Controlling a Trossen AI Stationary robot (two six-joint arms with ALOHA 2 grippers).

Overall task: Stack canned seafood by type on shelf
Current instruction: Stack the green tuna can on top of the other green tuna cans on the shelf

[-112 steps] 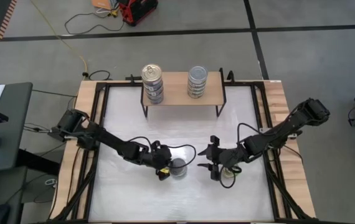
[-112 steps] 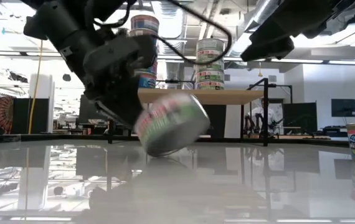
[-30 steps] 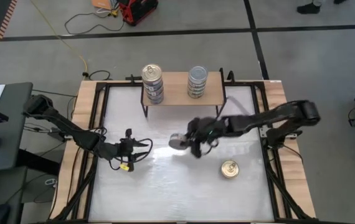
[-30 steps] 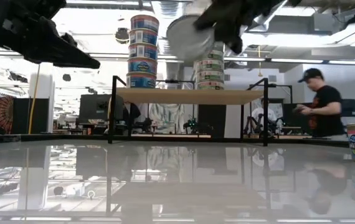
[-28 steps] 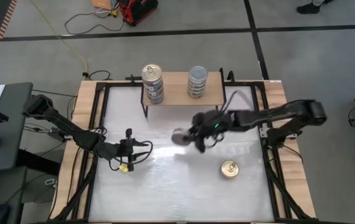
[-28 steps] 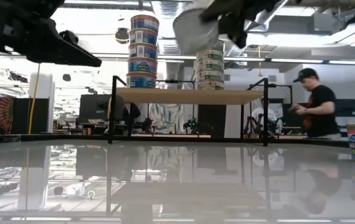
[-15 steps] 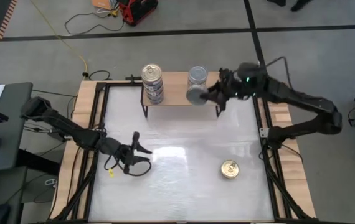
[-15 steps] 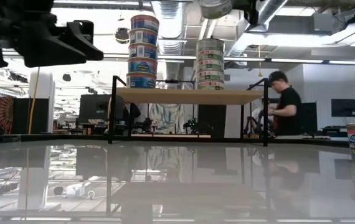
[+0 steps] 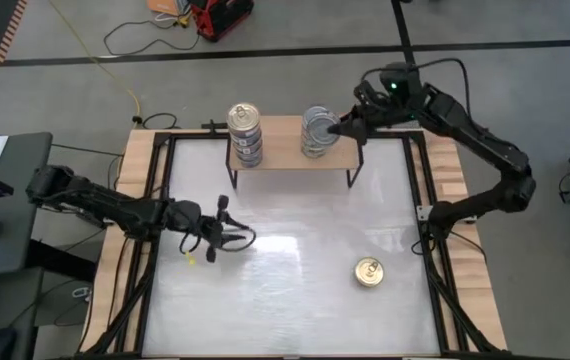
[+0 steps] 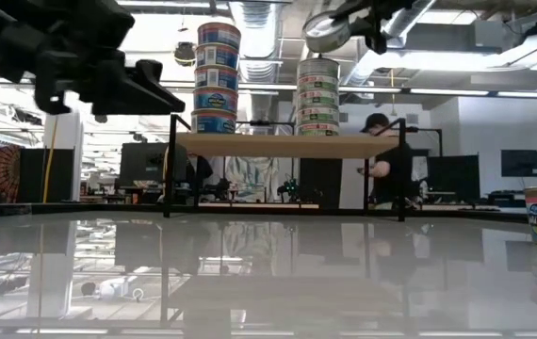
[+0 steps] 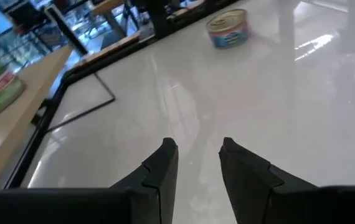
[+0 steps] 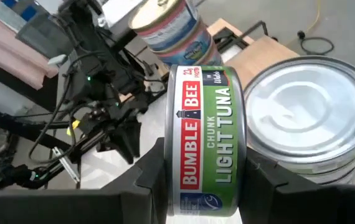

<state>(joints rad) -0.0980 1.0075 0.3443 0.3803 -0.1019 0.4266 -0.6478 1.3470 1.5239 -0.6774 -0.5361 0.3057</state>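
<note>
The shelf (image 9: 285, 152) stands at the table's far edge and bears two stacks of canned seafood: gold-topped tins with blue labels (image 9: 246, 131) on the left, silver-topped tins with green labels (image 9: 315, 135) on the right. My right gripper (image 9: 333, 127) is shut on a green-labelled tuna can (image 12: 205, 140), high over the silver stack (image 10: 317, 94). My left gripper (image 9: 239, 238) hovers open over the table's left middle, nothing between its fingers (image 11: 165, 165). One gold-topped can (image 9: 369, 271) stands alone on the table, right of centre. My right gripper pinches the tuna can between its two fingers (image 12: 156, 174), one on each flat end, by the can's rim (image 12: 174, 158). The fingers slant down from the far right. The can stands on edge, tilted, lifted clear above the silver stack's top tin (image 12: 308, 106).
Black frame rails (image 9: 160, 200) and cables run along the table's left and right sides. The shelf's thin black legs (image 10: 170, 165) stand on the far part of the table. A person (image 10: 386, 160) stands in the room beyond the table.
My right gripper has carried the tuna can from over the table's middle up and toward the far edge, to above the silver stack on the shelf. My left gripper has swung a little toward the table's left and rolled. The person in the room has walked across.
</note>
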